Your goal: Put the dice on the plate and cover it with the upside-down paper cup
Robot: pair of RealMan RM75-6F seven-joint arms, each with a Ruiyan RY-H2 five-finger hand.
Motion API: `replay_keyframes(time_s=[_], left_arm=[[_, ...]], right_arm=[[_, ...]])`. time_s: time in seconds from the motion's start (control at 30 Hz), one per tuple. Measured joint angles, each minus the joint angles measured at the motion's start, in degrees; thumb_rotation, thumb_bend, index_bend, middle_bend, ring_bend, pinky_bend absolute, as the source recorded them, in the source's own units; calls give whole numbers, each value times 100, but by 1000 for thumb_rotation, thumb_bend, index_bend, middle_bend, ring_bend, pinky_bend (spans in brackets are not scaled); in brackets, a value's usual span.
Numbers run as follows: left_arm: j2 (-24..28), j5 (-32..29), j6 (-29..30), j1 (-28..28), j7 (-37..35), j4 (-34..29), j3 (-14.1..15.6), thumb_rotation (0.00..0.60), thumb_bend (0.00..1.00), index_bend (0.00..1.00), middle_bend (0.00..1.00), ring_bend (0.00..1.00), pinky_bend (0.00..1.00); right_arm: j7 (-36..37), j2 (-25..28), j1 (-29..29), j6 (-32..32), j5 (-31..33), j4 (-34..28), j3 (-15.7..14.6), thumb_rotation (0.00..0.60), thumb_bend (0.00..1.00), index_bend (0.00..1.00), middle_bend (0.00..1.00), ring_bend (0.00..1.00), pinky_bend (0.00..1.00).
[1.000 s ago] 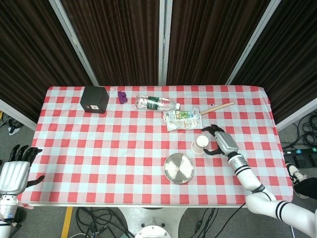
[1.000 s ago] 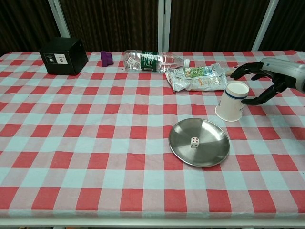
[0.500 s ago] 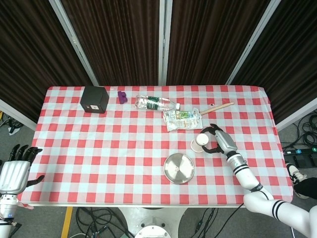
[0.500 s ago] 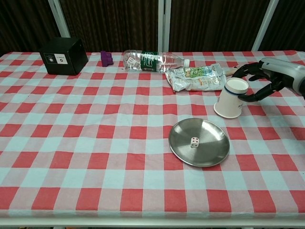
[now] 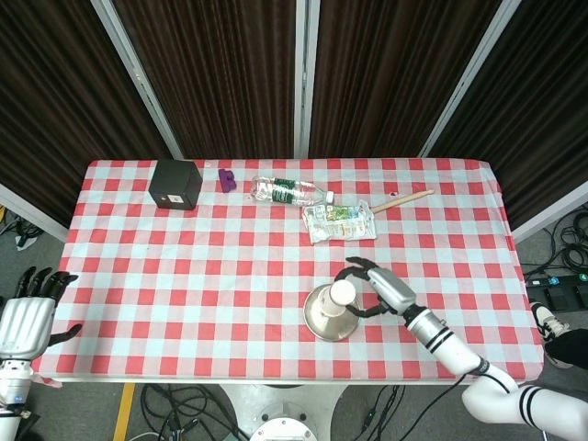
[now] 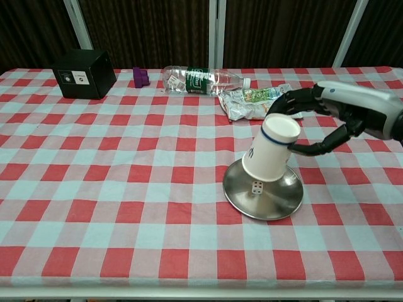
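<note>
A round metal plate (image 6: 278, 203) (image 5: 318, 327) lies near the table's front, right of centre. A small white die (image 6: 257, 186) rests on it. My right hand (image 6: 327, 119) (image 5: 378, 287) grips an upside-down white paper cup (image 6: 271, 149) (image 5: 337, 303) by its base. The cup is tilted over the plate, its open mouth just above the die and leaning left. My left hand (image 5: 26, 317) hangs off the table's left front corner with its fingers apart, holding nothing.
At the back stand a black box (image 6: 84, 73), a purple block (image 6: 139, 77), a lying plastic bottle (image 6: 198, 80), a crumpled snack bag (image 6: 258, 102) and a wooden spoon (image 5: 404, 198). The red-checked tablecloth (image 6: 113, 189) covers the whole table.
My right hand closed on the cup, lifted it off the cloth and carried it left and forward, tilting it over the plate and the die. The left hand stayed still.
</note>
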Motion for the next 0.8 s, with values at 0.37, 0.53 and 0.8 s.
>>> replay_keyframes(time_s=[0.37,0.53,0.8], left_arm=[[-35,-24,3,30,-92,73,12,600,0,228,186,106,71],[-51,-34,-20,33,-133,107,19,600,0,228,186,105,71],[-61,-32,-11,38,-158,138,14,600,0,228,186,105,70]], right_arm=[[-933,-559,77,175,-272,480,-372,600,303,591,330,79,90],[-1238,-685,115,206,-192,608,-383,600,304,591,330,79,89],[-1217,-828,160,205,166,915,-197,600,303,591,328,79,90]])
